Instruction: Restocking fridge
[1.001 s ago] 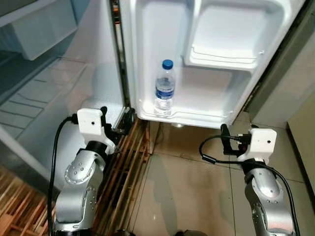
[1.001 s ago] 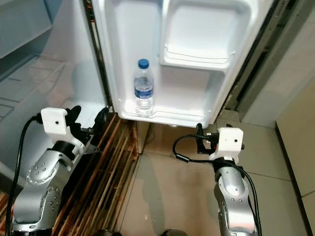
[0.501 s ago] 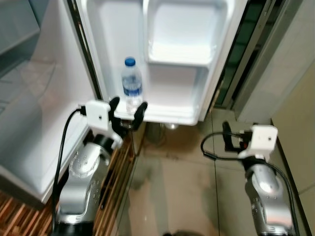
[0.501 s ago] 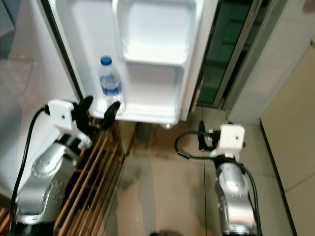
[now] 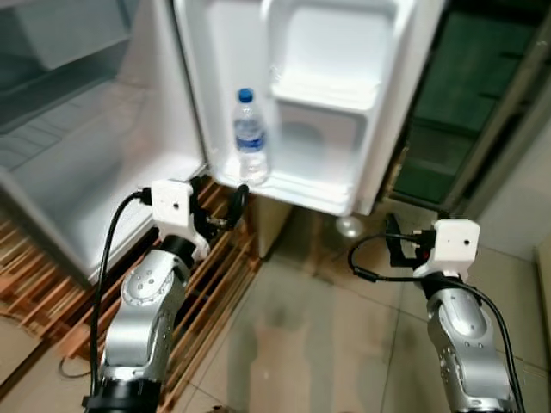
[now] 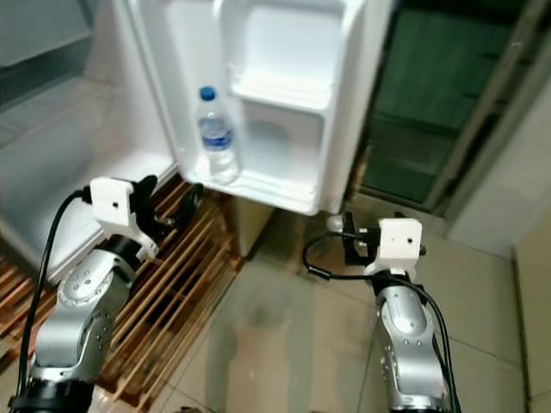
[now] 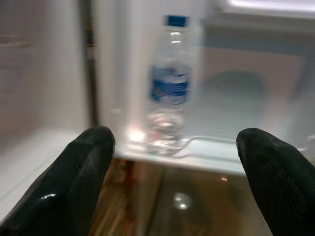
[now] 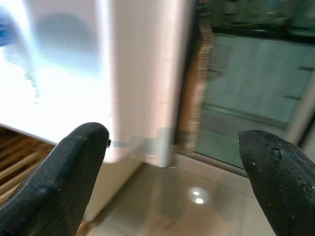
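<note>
A clear water bottle (image 5: 250, 138) with a blue cap and blue label stands upright in the bottom shelf of the open white fridge door (image 5: 344, 103). My left gripper (image 5: 219, 200) is open with nothing in it. It hangs just below and to the left of the door's lower corner, short of the bottle. In the left wrist view the bottle (image 7: 170, 88) stands straight ahead between the two spread fingers (image 7: 83, 177). My right gripper (image 5: 392, 245) is open and holds nothing, low over the tiled floor to the right of the door. Its wrist view faces the door's outer edge (image 8: 142, 73).
The fridge's white inside (image 5: 77, 155) opens at the left. A slatted wooden pallet (image 5: 198, 292) lies under the fridge and below my left arm. Beige floor tiles (image 5: 310, 344) stretch ahead. A dark green glass-fronted unit (image 5: 456, 112) stands behind the door at the right.
The whole picture has shifted, so the camera has moved; the fridge door looks farther off. My left gripper, up by the bottle's shelf half a second ago, now sits left of it.
</note>
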`<state>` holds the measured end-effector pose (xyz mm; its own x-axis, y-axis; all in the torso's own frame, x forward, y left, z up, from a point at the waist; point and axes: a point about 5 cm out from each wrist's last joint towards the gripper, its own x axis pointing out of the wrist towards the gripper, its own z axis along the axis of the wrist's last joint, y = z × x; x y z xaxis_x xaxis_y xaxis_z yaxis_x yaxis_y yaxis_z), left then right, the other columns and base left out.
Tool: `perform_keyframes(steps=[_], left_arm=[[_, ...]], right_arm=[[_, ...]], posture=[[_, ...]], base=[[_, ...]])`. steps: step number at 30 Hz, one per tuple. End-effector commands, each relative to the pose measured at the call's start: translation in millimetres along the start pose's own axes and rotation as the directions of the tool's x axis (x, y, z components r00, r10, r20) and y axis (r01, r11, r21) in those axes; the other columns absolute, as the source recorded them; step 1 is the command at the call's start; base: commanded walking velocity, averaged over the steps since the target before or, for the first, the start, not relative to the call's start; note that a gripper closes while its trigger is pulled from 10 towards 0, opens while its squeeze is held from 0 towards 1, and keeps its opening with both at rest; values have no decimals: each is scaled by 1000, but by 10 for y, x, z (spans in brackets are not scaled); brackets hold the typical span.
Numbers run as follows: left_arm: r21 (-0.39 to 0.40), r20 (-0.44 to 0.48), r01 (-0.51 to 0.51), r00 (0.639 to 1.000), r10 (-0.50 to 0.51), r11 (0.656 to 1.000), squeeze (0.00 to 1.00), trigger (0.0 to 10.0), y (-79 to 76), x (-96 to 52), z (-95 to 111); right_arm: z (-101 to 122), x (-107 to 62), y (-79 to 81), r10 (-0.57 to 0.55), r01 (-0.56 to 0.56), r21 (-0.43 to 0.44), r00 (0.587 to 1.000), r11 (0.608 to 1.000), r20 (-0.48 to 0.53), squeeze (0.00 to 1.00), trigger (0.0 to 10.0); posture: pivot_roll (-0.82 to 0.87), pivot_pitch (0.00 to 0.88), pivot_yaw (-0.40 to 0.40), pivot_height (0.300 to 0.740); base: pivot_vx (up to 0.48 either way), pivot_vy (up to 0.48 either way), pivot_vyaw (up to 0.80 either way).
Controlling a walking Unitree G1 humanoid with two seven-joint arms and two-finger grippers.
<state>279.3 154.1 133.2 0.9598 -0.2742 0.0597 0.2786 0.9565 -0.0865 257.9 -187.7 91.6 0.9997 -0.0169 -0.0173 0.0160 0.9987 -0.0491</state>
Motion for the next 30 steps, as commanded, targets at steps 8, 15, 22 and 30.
perform_keyframes(steps=[8,15,22,30], left_arm=[[5,14,-49,999,49,999,0,10000,-1,70,14],[11,3,-102,995,102,995,0,10000,70,34,-31],[5,9,-76,997,76,997,0,10000,13,50,-18],[-27,22,-95,995,96,995,0,10000,1,73,-21]], right_arm=[[37,-13,-15,10,-10,-16,1000,1000,13,231,10000],[17,-53,-30,6,-6,-18,1000,1000,7,235,10000],[17,-67,-6,11,-10,-26,1000,1000,10,247,10000],[11,-116,-13,20,-20,-35,1000,999,12,306,10000]], posture=[[-222,0,53,740],[-222,0,53,740],[-225,0,60,740],[-242,0,65,740]], base=[[0,-480,694],[0,-480,694],[0,-480,694],[0,-479,695]])
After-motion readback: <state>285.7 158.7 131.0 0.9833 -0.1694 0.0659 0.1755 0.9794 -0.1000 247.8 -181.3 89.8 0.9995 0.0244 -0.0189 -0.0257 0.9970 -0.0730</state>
